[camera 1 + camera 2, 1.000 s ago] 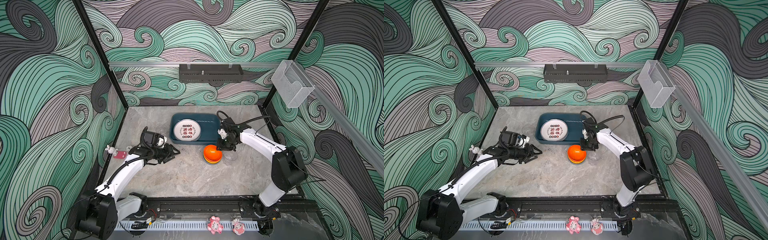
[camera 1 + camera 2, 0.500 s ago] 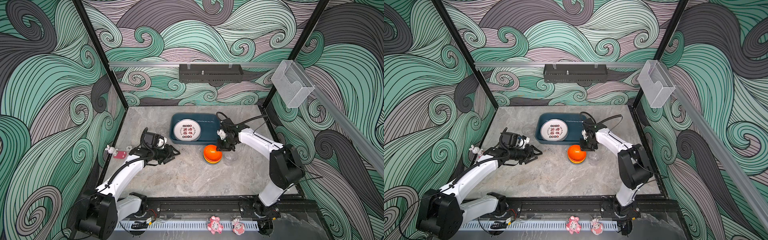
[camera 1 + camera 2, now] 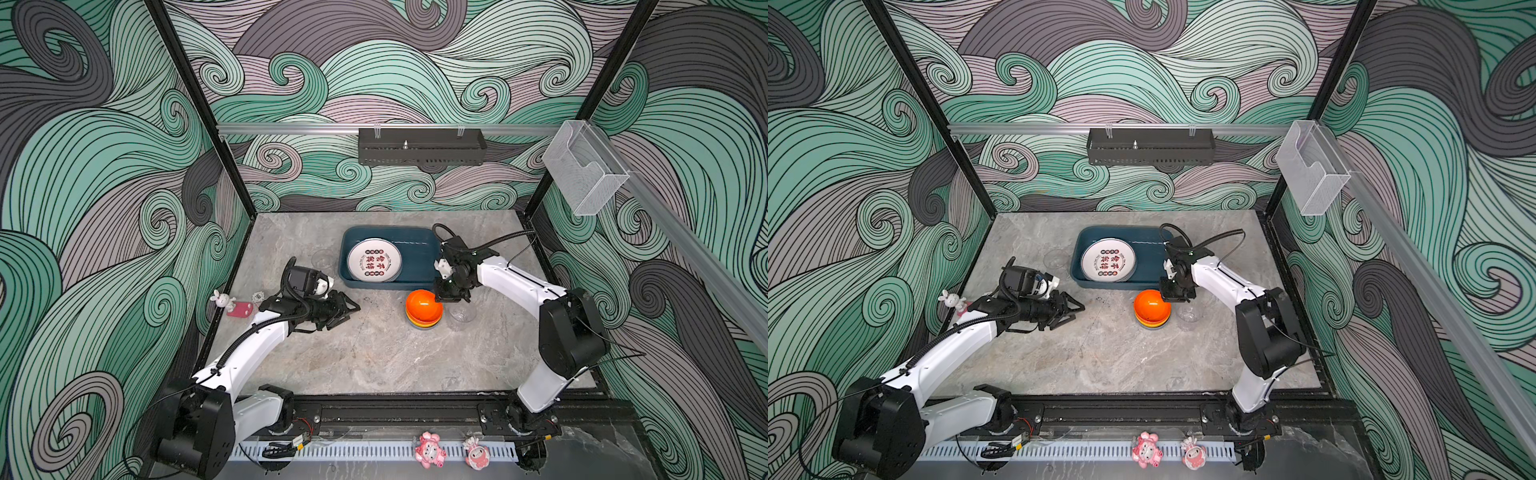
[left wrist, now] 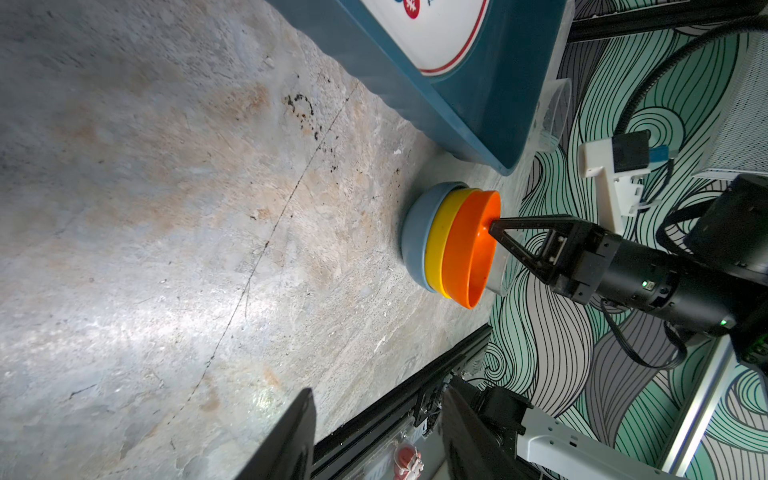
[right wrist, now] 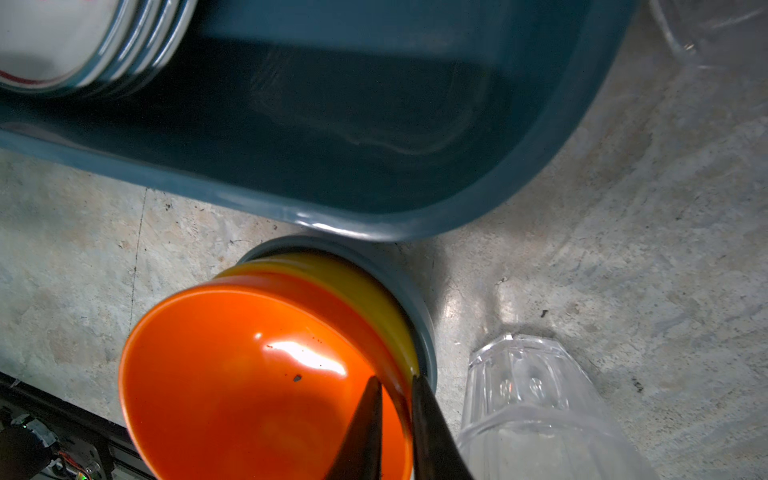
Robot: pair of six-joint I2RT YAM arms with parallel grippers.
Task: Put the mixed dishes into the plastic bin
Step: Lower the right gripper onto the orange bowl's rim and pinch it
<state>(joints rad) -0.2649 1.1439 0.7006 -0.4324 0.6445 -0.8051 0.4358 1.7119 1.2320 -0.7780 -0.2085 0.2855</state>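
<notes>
right gripper point(image 5: 395, 380) has been closing down in the last second. one jaw is now inside and one outside the rim of the orange plastic bowl point(image 5: 249, 374), closing on it. the bowl tops a stack on yellow and blue-grey bowls, on the grey stone worktop point(image 3: 374, 357) and touching the near wall of the dark teal plastic bin point(image 3: 415, 249). not lifted yet. i read this as grasp being made, with carry into the bin next.
left gripper point(image 3: 348, 312) hasn't moved: jaws spread, empty, hovering over the worktop.
white printed plates point(image 3: 374, 259) already sit in the bin.
unclear: whether the outer jaw also catches the yellow rim, and how many plates there are. clear ribbed tumbler point(image 5: 532, 395) just beside the stack is faint in both top views.
</notes>
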